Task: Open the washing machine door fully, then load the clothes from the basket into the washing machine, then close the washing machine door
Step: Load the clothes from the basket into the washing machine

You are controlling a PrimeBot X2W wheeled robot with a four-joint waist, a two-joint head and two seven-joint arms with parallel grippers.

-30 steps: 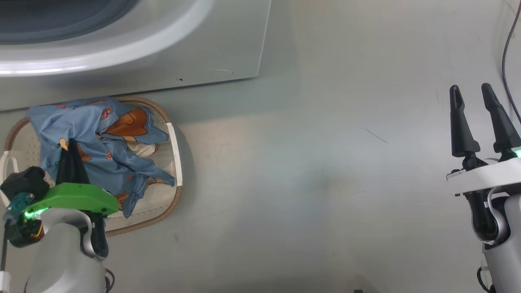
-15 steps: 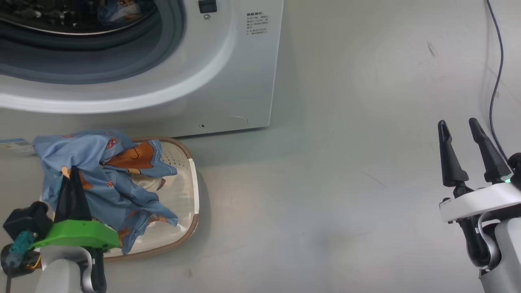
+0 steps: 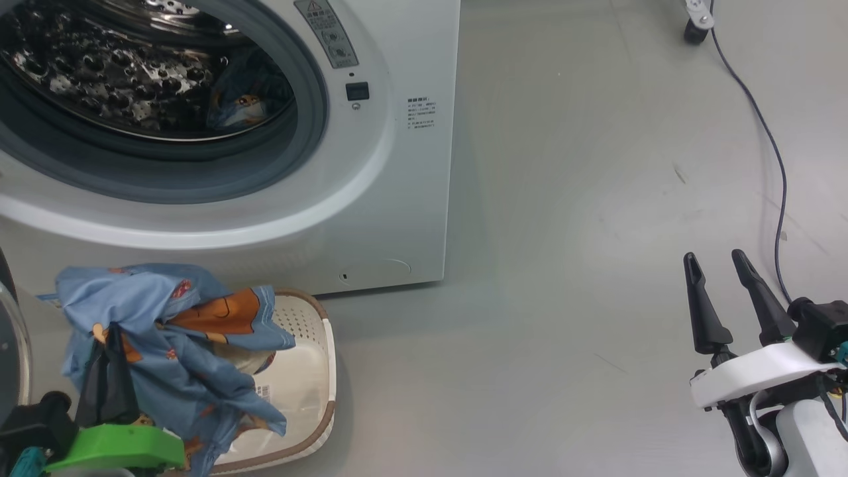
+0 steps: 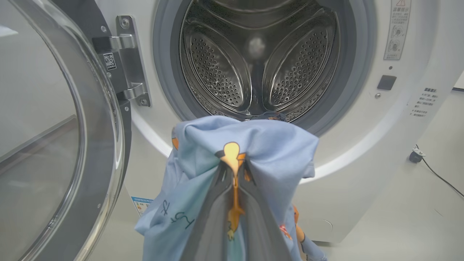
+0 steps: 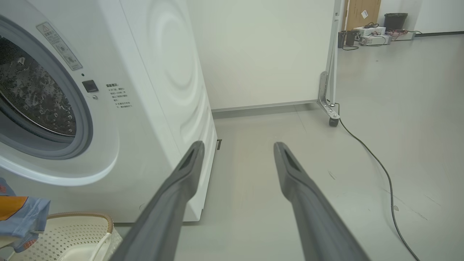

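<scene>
Bottom centre of the left wrist view, my left gripper (image 4: 235, 166) is clamped narrow on a gathered fold of the clothes (image 4: 268, 145). They hang over the basket (image 3: 318, 371), just below the mouth of the washing machine (image 3: 411, 199). The washing machine door (image 4: 43, 119) stands swung open at that view's left. I judge the fabric light, soft and limp. It will drape and trail, so a bunched fold high up is the place to hold it, and a loose hem could catch on the basket rim. My right gripper (image 3: 714, 257), lower right in the head view, is spread wide and holds nothing.

Writing is all too small to read: a warning sticker (image 4: 398, 29), a small print block (image 3: 422, 112), a QR sticker (image 4: 110, 61). I can make out no brand.
</scene>
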